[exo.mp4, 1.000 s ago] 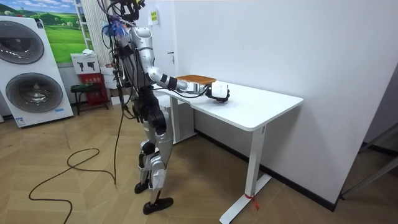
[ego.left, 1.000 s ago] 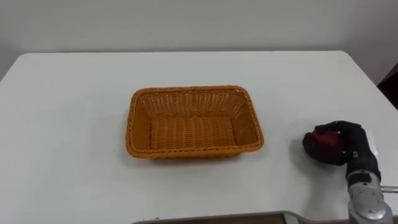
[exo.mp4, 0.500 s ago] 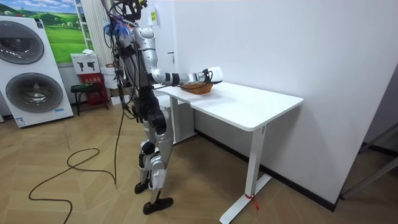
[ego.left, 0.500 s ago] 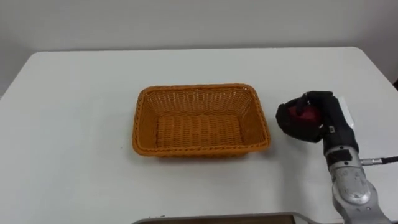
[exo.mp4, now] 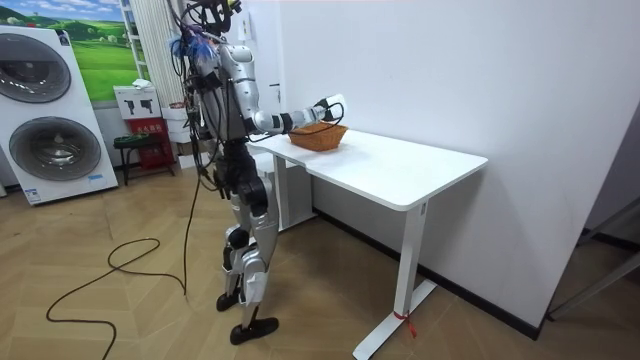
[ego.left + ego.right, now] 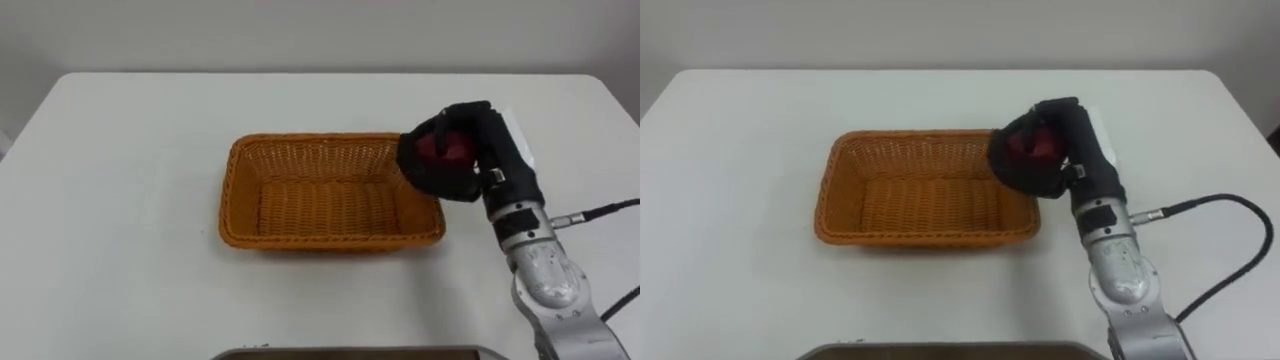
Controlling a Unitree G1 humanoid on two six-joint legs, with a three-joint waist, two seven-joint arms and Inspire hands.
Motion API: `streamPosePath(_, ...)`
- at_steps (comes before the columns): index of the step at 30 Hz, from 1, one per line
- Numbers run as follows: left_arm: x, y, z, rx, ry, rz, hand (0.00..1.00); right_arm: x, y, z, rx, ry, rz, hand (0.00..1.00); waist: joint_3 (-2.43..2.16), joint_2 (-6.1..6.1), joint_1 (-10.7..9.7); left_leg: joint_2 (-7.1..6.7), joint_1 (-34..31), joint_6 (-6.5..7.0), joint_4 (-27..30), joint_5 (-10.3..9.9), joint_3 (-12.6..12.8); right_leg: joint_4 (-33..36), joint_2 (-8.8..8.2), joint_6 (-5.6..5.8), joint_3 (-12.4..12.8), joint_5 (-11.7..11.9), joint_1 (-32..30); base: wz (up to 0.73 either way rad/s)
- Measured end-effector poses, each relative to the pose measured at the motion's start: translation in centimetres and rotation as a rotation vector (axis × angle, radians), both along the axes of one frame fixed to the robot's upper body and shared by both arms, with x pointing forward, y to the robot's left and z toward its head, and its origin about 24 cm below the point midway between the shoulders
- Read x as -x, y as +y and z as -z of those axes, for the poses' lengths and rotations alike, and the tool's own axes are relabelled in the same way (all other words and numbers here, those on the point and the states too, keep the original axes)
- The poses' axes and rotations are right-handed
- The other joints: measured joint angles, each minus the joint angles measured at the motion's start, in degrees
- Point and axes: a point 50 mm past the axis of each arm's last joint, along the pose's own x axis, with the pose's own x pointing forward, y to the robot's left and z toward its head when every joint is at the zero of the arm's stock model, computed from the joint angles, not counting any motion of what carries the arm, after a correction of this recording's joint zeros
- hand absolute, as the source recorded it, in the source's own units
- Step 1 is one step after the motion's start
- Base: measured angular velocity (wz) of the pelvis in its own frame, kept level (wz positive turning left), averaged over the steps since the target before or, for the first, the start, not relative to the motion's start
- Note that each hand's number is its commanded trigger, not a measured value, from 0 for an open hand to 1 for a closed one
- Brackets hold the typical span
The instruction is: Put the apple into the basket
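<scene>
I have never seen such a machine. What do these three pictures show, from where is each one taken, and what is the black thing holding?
This is a humanoid robot that stands on two legs at a white table. Two pictures come from the two camera eyes in its head and look down at the table. The third comes from a camera that stands in the room and sees the whole robot. On the table lies an orange woven basket. The black thing is the right robot hand, on an arm that comes in from the lower right. Its fingers are curled round a red apple. It holds the apple above the basket's right end and has not yet released it.
</scene>
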Motion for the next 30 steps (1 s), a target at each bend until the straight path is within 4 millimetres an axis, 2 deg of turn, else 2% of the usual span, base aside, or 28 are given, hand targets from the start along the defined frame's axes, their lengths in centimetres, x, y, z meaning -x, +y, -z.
streamPosePath(4,0.0,-0.2,0.1,0.006,0.016,0.024,0.00,-0.6,1.8,-0.6,0.001,-0.022,-0.075,1.00,-0.16,-0.23,0.83,-0.01,-0.03,-0.01,0.05,0.01,-0.48,-0.04,0.02,0.00,-0.20,0.00,0.09,0.06)
streamPosePath(10,-0.4,-0.4,0.1,0.010,0.013,0.038,0.00,-0.2,3.6,0.0,0.015,0.002,-0.155,1.00,-0.32,-0.49,2.00,-0.20,-0.59,-0.01,0.03,0.01,-1.63,-0.18,-0.03,0.00,-0.49,0.00,0.06,0.09)
streamPosePath(11,-0.5,-0.4,0.1,0.010,0.012,0.039,0.00,-0.1,3.7,0.1,0.017,0.006,-0.161,0.56,-0.33,-0.52,2.14,-0.21,-0.60,-0.01,0.02,0.01,-1.68,-0.24,-0.03,0.00,-0.50,0.00,0.06,0.06)
streamPosePath(12,-0.5,-0.4,0.1,0.011,0.012,0.041,0.00,-0.1,3.8,0.2,0.019,0.016,-0.171,0.00,-0.37,-0.59,2.27,-0.28,-0.60,-0.01,0.01,0.01,-1.73,-0.71,-0.03,0.00,-0.50,0.01,0.07,0.00)
streamPosePath(15,-0.7,-0.5,0.1,0.012,0.009,0.048,0.00,-0.1,4.2,0.3,0.022,0.030,-0.190,0.00,-0.36,-0.66,2.71,-0.26,-0.65,-0.01,-0.06,0.01,-1.85,-0.96,0.02,0.00,-0.52,0.01,0.14,0.00)
streamPosePath(19,-1.5,-0.5,0.0,0.011,-0.010,0.053,0.00,-0.3,4.5,0.0,0.025,0.025,-0.211,0.00,-0.08,-0.83,3.08,-0.23,-0.74,-0.08,-0.15,0.05,-2.16,-0.97,0.10,0.00,-0.51,0.01,0.18,0.00)
streamPosePath(24,-1.8,-0.5,0.0,0.011,-0.017,0.056,0.00,-0.2,4.8,0.1,0.030,0.028,-0.231,0.00,-0.15,-1.10,3.58,-0.28,-0.64,-0.08,-0.53,0.05,-2.40,-0.96,0.11,0.00,-0.45,0.01,0.12,0.01)
streamPosePath(30,-1.8,-0.4,0.0,0.010,-0.017,0.055,0.00,-0.3,5.0,0.0,0.034,0.023,-0.236,0.00,-0.18,-1.28,3.65,-0.31,-0.18,-0.09,-1.13,0.06,-5.49,-0.82,0.40,-0.01,-0.37,0.01,0.17,0.04)
